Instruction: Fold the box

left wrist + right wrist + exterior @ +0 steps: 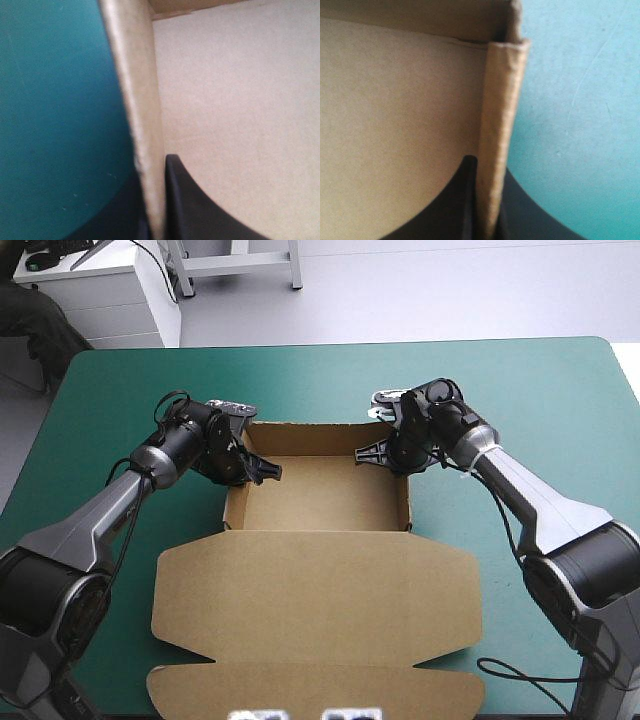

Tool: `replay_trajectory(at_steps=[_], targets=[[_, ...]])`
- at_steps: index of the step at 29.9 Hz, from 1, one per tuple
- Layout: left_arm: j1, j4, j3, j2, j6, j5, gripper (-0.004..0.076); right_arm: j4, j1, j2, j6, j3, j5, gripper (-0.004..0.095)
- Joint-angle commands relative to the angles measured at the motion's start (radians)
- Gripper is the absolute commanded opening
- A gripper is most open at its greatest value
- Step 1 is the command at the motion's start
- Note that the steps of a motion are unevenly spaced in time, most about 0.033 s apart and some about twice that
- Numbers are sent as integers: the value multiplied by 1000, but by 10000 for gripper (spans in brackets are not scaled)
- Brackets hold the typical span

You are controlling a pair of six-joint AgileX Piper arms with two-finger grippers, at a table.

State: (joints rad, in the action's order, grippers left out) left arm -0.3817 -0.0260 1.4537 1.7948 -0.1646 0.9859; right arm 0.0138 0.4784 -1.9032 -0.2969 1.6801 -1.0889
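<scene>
At the middle of the teal-green cover sits the brown box, its far half raised into an open tray and its lid lying flat toward the near edge. Now the left gripper is on the tray's left wall and the right gripper is on the right wall. Both wrist views tell the same story: one black finger inside the tray, one outside over the cover, the folded board pinched between them, all but closed on it. Both holds sit near the middle of the walls. As for handling, this looks like light board — stiff across a panel, bending readily only at its creases, and easy to kink at an edge under a hard squeeze. Best purchase, I'd say, is just this: a wall's top edge, where the doubled layers stiffen it — the flat lid would want taking by its free edge.
</scene>
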Motion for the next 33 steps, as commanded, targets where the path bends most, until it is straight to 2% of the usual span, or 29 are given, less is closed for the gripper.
replay_trajectory(at_steps=[1,8,11,18,23,29,33], targets=[[-15,12,20,-12,27,-21,-8,-62,7,53,25,20,83,-4],[-15,-12,20,20,41,-21,-8,-39,7,53,25,20,103,-4],[-15,-32,20,23,46,-5,-8,-2,7,53,25,20,79,34],[-15,-50,20,23,48,35,-6,75,7,53,25,22,29,342],[-15,-48,64,23,50,90,1,82,7,53,25,22,8,453],[-15,-46,153,23,79,164,134,82,7,53,-16,22,-38,478],[-15,-48,175,23,106,181,281,77,7,53,-16,42,-68,478]])
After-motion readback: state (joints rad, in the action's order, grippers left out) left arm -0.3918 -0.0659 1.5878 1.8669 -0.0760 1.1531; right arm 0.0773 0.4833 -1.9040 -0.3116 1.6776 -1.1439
